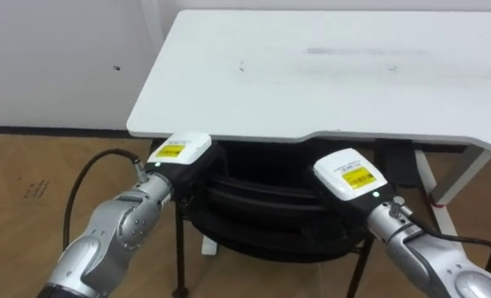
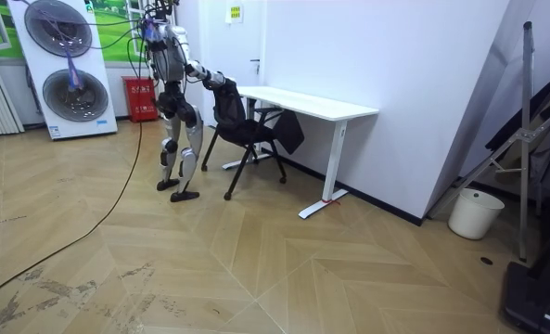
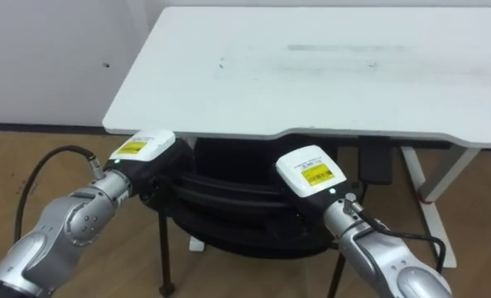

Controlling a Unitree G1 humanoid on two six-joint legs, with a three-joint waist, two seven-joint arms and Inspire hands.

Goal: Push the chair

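Chair (image 1: 262, 209), one; desk (image 1: 311, 83), one; left hand (image 1: 179, 153), right hand (image 1: 350, 175) seemingly on chair, grip unclear.

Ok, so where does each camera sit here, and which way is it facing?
Left eye view: on the robot's head, looking down at the white desk and the black chair before it; both forearms show, left robot hand and right robot hand at the chair's back.
Right eye view: same head, slightly to the right; same scene, same arms.
Room view: stands off across the floor, facing the whole robot standing behind the chair.
Shared: desk and chair appear in all three.
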